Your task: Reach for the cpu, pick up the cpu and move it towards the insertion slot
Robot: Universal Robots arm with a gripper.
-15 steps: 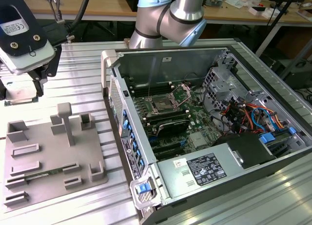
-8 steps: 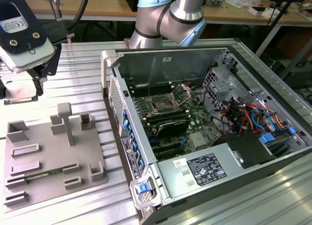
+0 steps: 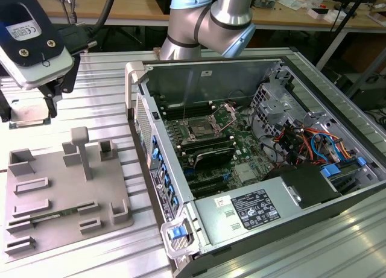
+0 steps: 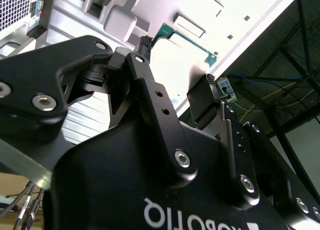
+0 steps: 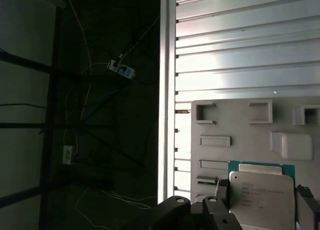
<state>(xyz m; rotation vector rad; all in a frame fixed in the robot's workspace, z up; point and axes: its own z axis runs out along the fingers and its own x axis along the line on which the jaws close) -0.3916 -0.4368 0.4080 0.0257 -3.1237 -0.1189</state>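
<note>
My gripper (image 3: 27, 106) hangs at the exterior view's far left, past the far end of the grey fixture plate (image 3: 66, 187), shut on the cpu (image 3: 27, 114). In the first wrist view the cpu (image 5: 262, 195) shows a silvery top and green rim, clamped between two black fingers (image 5: 220, 190) above the plate (image 5: 240, 135). The second wrist view sees the gripper (image 4: 177, 63) from behind, with the cpu's green edge (image 4: 186, 36) between the fingertips. The insertion slot (image 3: 199, 131), a silver frame with a dark centre, lies on the green board inside the open computer case, well to the exterior view's right.
The open case wall (image 3: 142, 109) rises between the gripper and the board. The arm's elbow (image 3: 208, 18) stands behind the case. A drive cage and cables (image 3: 301, 139) and a power supply (image 3: 253, 208) crowd the case. The ribbed table's edge (image 5: 167, 90) drops to a dark floor.
</note>
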